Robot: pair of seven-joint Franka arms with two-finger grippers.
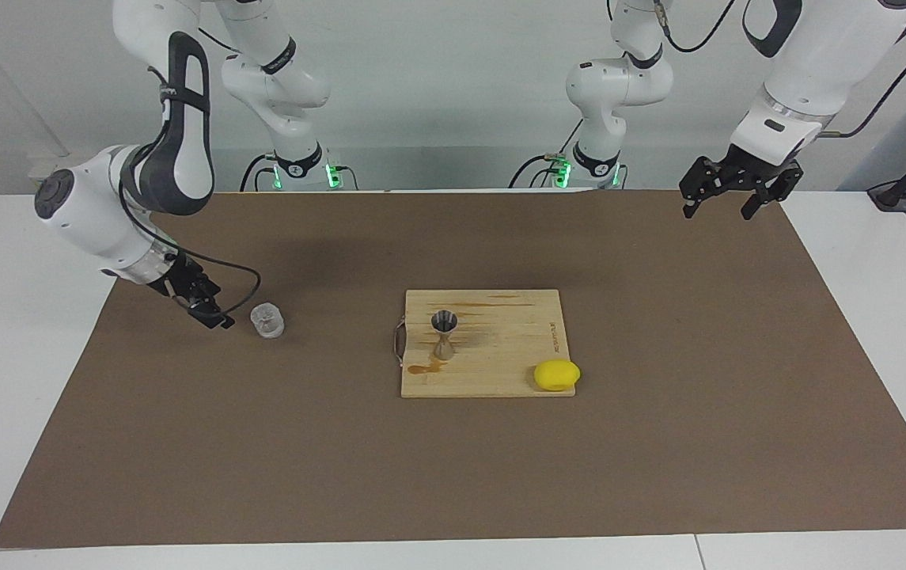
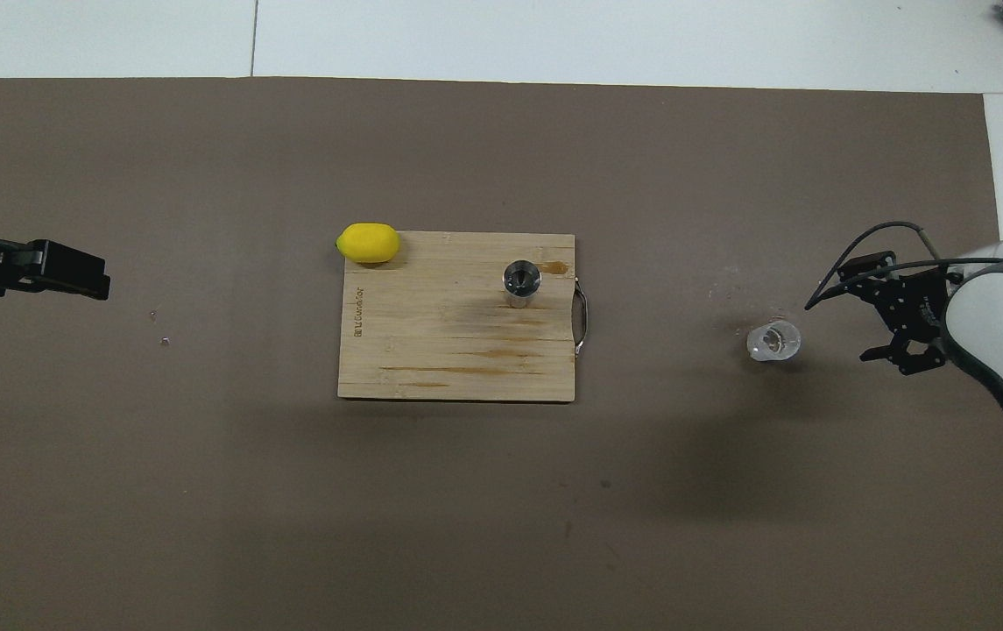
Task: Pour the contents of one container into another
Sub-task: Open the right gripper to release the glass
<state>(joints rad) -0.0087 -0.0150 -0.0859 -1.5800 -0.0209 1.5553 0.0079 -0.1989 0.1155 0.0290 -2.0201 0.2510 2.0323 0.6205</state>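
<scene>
The small clear cup stands upright on the brown mat toward the right arm's end of the table; it also shows in the overhead view. My right gripper is low beside the cup, a short gap away, open and empty; the overhead view shows its fingers spread. The silver hourglass jigger stands upright on the wooden cutting board, near the board's handle edge. My left gripper hangs open and empty in the air over the mat's edge at the left arm's end and waits.
A yellow lemon lies at the board's corner farthest from the robots. A brown liquid stain marks the board near the jigger. The brown mat covers most of the white table.
</scene>
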